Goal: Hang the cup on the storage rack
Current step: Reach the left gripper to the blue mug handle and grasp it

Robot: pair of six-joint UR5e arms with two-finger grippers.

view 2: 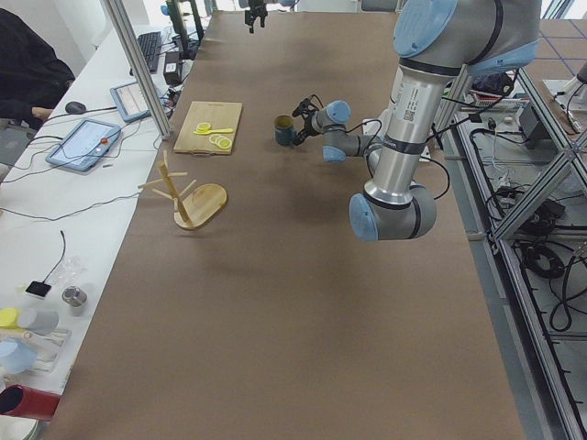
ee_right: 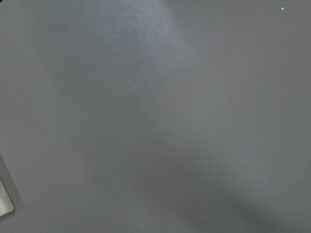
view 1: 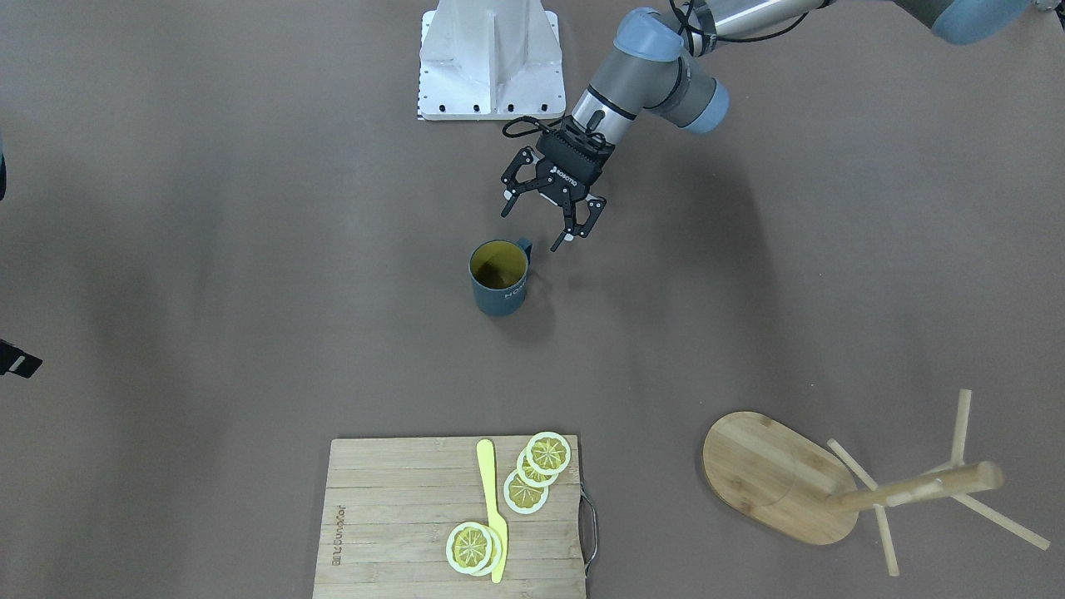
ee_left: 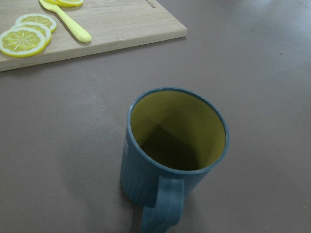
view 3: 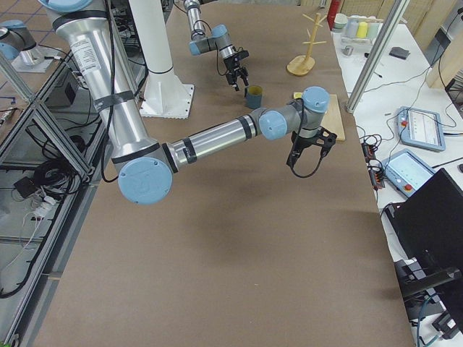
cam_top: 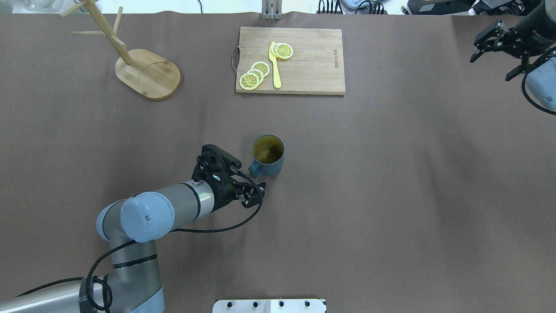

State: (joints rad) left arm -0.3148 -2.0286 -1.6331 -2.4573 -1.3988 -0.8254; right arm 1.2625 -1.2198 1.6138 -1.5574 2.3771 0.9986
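Observation:
The slate-blue cup with a yellow inside stands upright and empty at the table's middle; it also shows in the overhead view and the left wrist view. Its handle points at my left gripper, which is open and empty, tilted down, just short of the handle, not touching. The bamboo storage rack stands upright at the far left, its pegs empty; it shows in the front view too. My right gripper is open and empty, high at the far right.
A wooden cutting board with lemon slices and a yellow knife lies at the far side, between cup and rack line. The white robot base plate sits at the near edge. The right wrist view shows bare brown table and a corner of the cutting board.

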